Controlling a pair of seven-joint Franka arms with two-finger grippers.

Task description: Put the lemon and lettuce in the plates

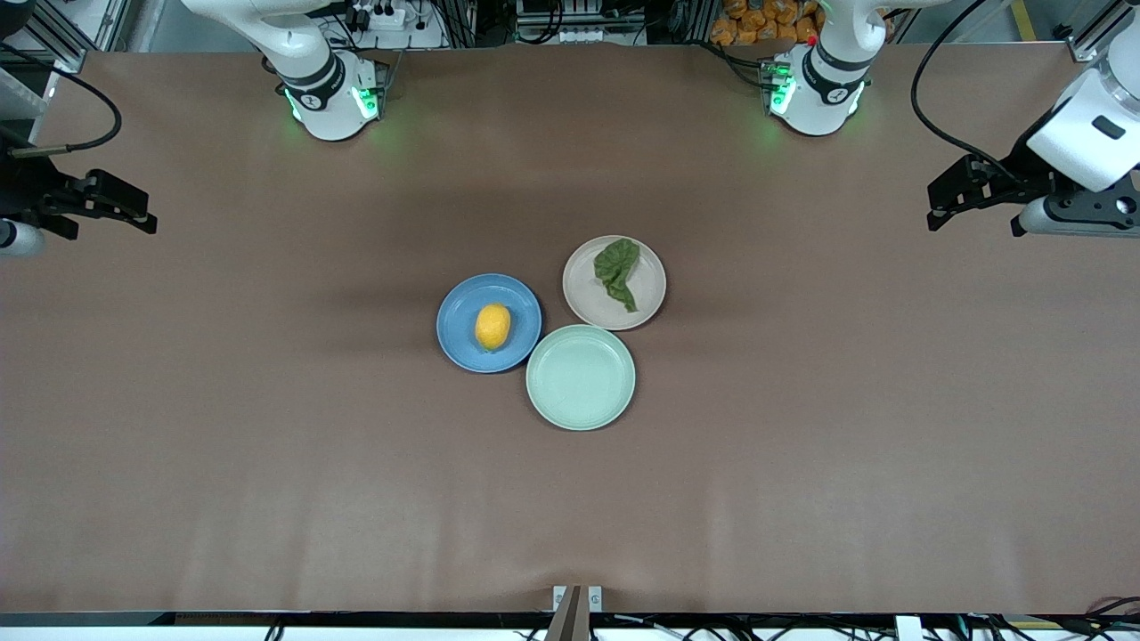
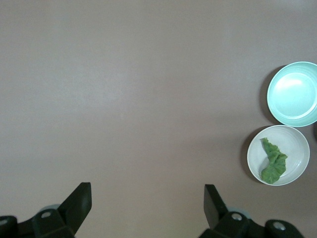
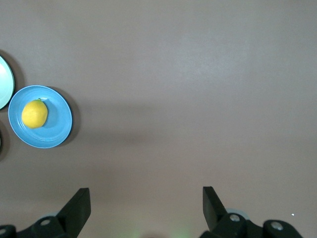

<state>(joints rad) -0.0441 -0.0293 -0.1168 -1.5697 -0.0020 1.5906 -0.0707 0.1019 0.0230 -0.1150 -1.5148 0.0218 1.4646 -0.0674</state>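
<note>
The yellow lemon (image 1: pixel 492 326) (image 3: pixel 34 113) lies in the blue plate (image 1: pixel 454 307) (image 3: pixel 58 124) at the table's middle. The dark-green lettuce (image 1: pixel 618 271) (image 2: pixel 273 161) lies in the beige plate (image 1: pixel 588 296) (image 2: pixel 297 148), which stands a little apart from the blue one and sits farther from the front camera. My left gripper (image 1: pixel 937 206) (image 2: pixel 147 193) hangs open and empty over the left arm's end of the table. My right gripper (image 1: pixel 142 212) (image 3: pixel 146 196) hangs open and empty over the right arm's end. Both are well away from the plates.
An empty mint-green plate (image 1: pixel 580 377) (image 2: pixel 294 94) sits against the two others, nearest the front camera. The brown table (image 1: pixel 267 427) is bare around the three plates. Both arm bases stand along the edge farthest from the front camera.
</note>
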